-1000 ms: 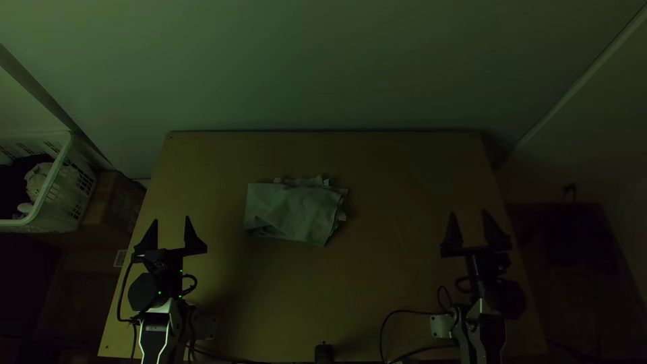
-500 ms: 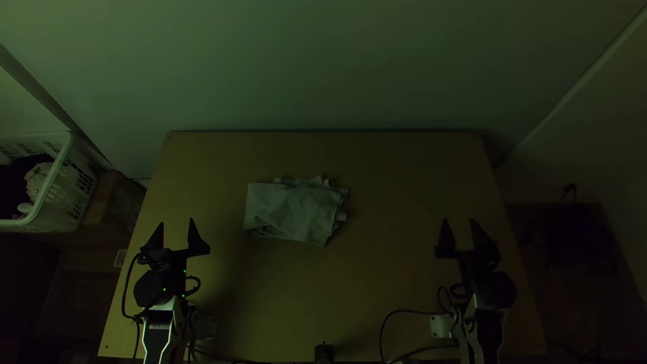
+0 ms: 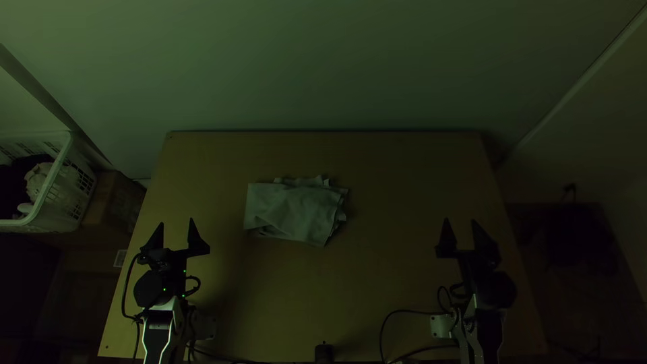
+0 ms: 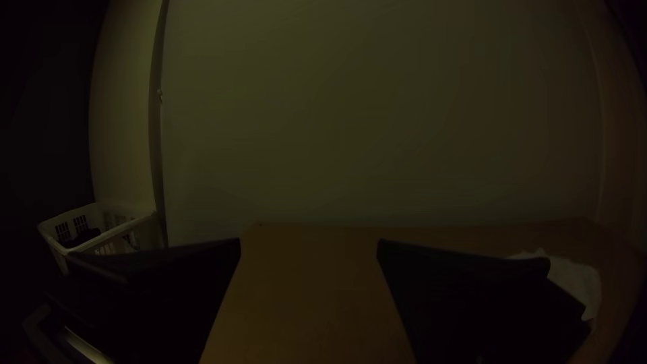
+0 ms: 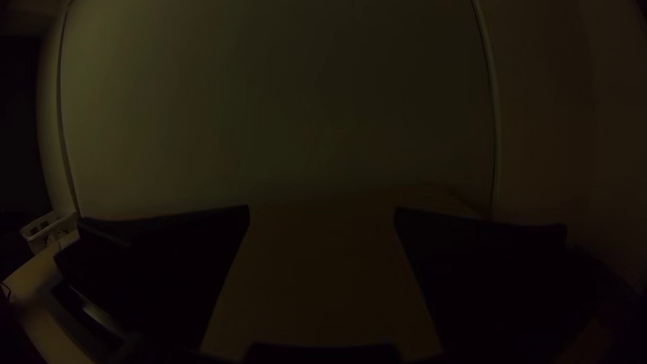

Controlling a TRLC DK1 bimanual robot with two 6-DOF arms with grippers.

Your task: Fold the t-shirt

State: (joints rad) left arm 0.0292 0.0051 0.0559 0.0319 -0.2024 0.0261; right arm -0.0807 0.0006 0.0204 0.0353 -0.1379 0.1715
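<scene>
1. t-shirt [image 3: 296,212] lies as a folded, roughly four-sided bundle on the wooden table [image 3: 391,168], a little left of the middle and nearer the far edge than the near one; its inner layers are hidden, so the number of folds cannot be told.
2. uneven layers poke out along its far side and its right side; a crease slants across the left part of the top layer; which part is sleeve, hem or collar is hard to make out.
3. the left gripper [image 3: 176,222] is over the table's left side, well apart from the cloth, its fingers spread wide with nothing between them; in its own wrist view one finger hides part of the t-shirt.
4. the right gripper [image 3: 460,220] is over the table's right side, also wide apart at the fingers and holding nothing; its dark body blends into the shadow.
5. a white basket [image 3: 56,165] beside the table is cut off by the top view's left edge; dark cloth and pale cloth show inside, their shapes unclear.
6. a small black object [image 3: 324,352] at the near edge is cut off too.
</scene>
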